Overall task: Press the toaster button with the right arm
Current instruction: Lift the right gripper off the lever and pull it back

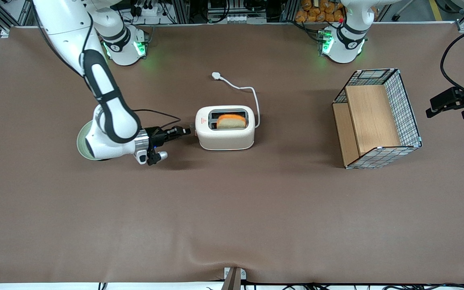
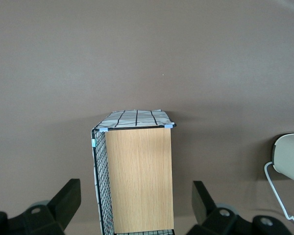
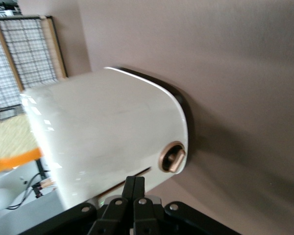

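Black two-finger hand [image 1: 186, 130] is pinched shut, holding nothing, poking like one fingertip at the cream-white toaster's [image 1: 225, 139] end by its round copper-coloured button [image 3: 172, 157].

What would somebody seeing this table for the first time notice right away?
Probably the cream toaster in the middle of the brown table, a slice of bread poking from one slot. The right arm reaches in low, its shut pincer just short of the toaster's end face, where the button sits. Toward the parked arm's end stands a wire-and-wood basket.
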